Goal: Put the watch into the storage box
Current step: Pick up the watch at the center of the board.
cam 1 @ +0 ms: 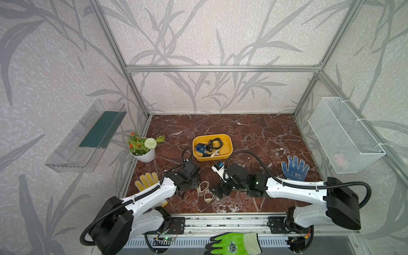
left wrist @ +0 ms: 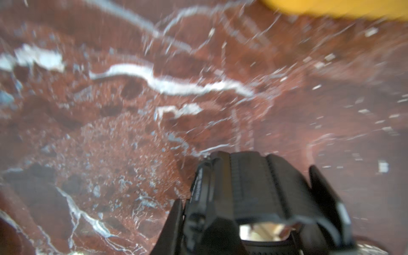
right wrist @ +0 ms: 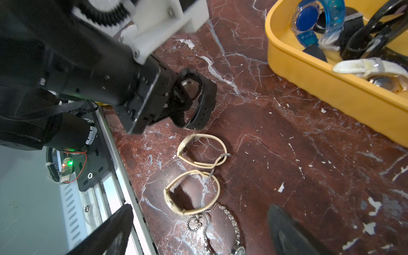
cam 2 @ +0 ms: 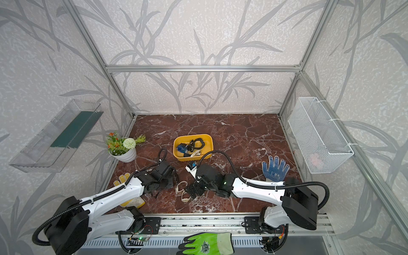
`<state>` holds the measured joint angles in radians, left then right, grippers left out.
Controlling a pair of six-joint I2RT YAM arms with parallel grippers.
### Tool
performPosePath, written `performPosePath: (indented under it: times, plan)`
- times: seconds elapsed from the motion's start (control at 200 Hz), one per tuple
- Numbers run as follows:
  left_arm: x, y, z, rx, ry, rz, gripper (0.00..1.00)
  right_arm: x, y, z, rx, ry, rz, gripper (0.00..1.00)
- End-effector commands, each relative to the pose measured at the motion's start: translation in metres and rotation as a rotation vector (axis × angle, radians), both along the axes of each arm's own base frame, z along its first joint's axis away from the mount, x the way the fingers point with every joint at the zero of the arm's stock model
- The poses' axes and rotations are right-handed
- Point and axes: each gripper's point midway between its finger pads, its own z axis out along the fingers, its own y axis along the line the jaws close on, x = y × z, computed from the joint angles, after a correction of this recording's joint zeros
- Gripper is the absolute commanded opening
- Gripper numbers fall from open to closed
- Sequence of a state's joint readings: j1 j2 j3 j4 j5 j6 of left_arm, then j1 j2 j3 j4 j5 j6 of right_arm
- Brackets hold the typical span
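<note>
A black watch [right wrist: 198, 103] sits between the fingers of my left gripper [right wrist: 187, 103], which is shut on it just above the marble floor. The left wrist view shows its ribbed strap [left wrist: 254, 183] filling the gap between both fingers. The yellow storage box [cam 1: 228, 152] [cam 2: 176, 152] stands just beyond, holding a blue watch [right wrist: 309, 19], a black one and a white one. Two cream watches [right wrist: 202, 152] [cam 1: 203, 187] and a silver chain watch [right wrist: 236, 242] lie on the floor. My right gripper [right wrist: 196, 231] [cam 1: 220, 191] hangs open over them.
A white flower pot [cam 1: 143, 154] stands at the left. A yellow glove [cam 1: 146, 181] lies under my left arm and a blue glove [cam 1: 294, 169] at the right. A white wire basket [cam 1: 344, 134] and a clear tray [cam 1: 86, 136] hang on the walls. A green glove [cam 1: 234, 242] lies in front.
</note>
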<state>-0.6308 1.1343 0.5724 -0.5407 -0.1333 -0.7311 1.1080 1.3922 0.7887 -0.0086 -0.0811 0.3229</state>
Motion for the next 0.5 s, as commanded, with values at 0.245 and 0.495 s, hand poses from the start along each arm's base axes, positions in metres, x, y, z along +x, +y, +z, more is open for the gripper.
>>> performPosePath:
  times: [0.245,0.495]
  plan:
    - [0.066,-0.032,0.068,0.005,-0.117,-0.130,0.22,0.011,-0.030,0.002,-0.037,-0.035,-0.132,0.95]
    - [0.129,-0.078,0.064,0.014,-0.014,-0.261,0.21,0.028,-0.056,0.002,-0.057,-0.047,-0.285,0.95]
